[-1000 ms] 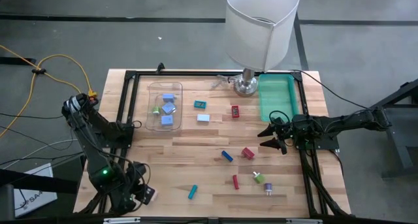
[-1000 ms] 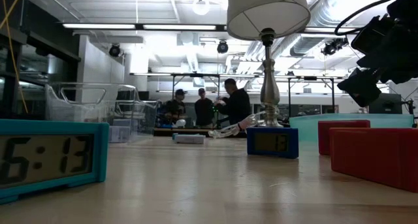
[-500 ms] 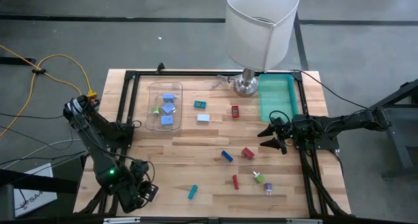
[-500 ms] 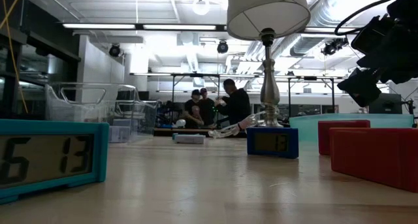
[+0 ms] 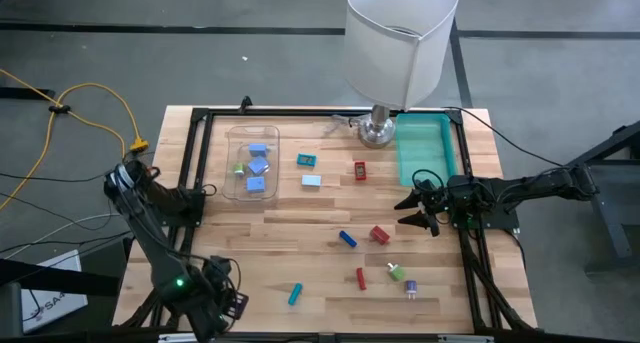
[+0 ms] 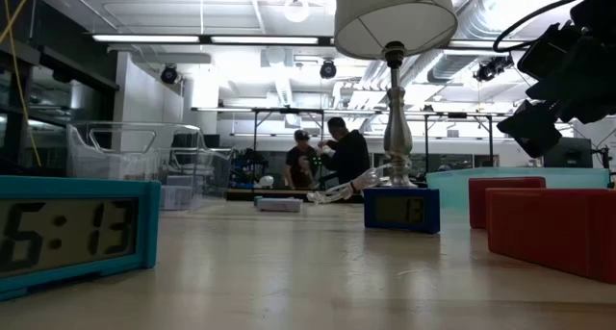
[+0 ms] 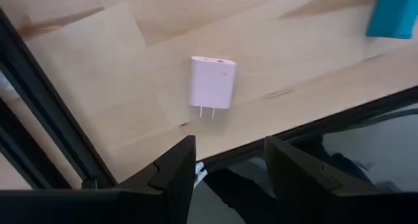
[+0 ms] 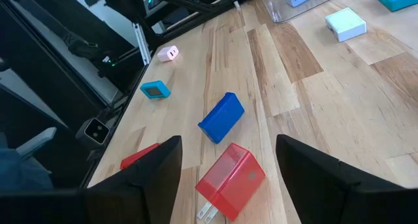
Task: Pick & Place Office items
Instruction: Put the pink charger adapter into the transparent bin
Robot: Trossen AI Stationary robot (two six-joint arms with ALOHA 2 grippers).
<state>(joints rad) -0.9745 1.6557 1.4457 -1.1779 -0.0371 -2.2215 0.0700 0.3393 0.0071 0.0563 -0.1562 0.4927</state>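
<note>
Left arm (image 5: 190, 293) lower, nearer table edge

Even, bright overhead light on the desk (image 5: 300, 223); shadows short and soft. Low view: ceiling strip lights (image 6: 154, 38) glare upper left, near teal clock (image 6: 77, 229) blurred.

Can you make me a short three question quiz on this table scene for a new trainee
1. True or false: the pink charger is gripped by the left gripper.
2. Which container holds the light blue blocks? A) green tray B) clear bin C) lamp shade
3. Fill in: the right gripper, open, hovers beside the ____ edge of the table.

Key: 1 false, it lies free on the wood ahead of the open fingers; 2 B; 3 right.
</note>
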